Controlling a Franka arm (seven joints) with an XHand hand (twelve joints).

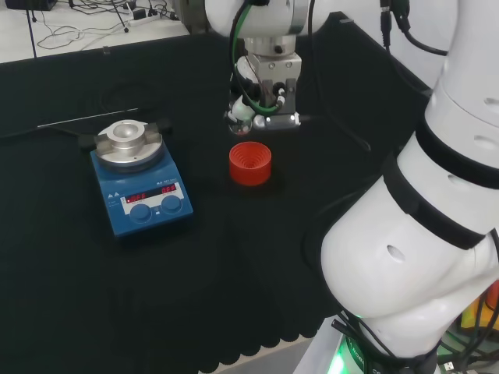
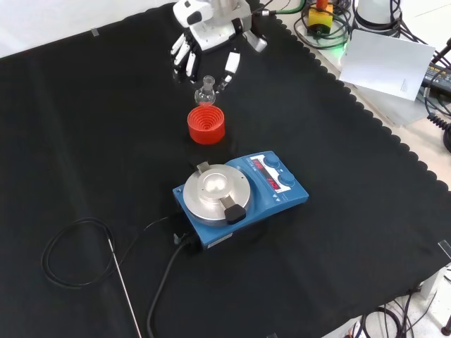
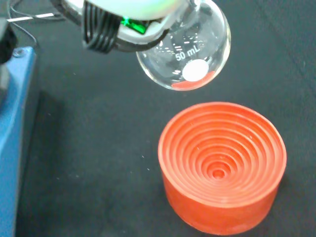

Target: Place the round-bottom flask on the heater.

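Observation:
The small clear round-bottom flask [image 2: 206,91] hangs just above the red ribbed stand [image 2: 206,123], free of it, as the wrist view shows: flask [image 3: 185,54] over the stand [image 3: 222,168]. The hand [image 2: 201,42] comes in from the top of the front view, with its fingers and thumb curled round the flask's upper part. In the head view the hand [image 1: 261,109] hovers just behind the stand [image 1: 249,164]. The blue heater [image 2: 271,190] with its round silver plate [image 2: 215,190] stands nearer the camera in the front view, and to the left of the stand in the head view, heater [image 1: 140,183].
A black cable [image 2: 70,246] and a thin metal rod [image 2: 121,278] lie on the cloth near the heater at the front view's lower left. The heater's blue side [image 3: 15,138] is close beside the stand in the wrist view. The cloth's scalloped edge [image 2: 366,113] runs along the front view's right.

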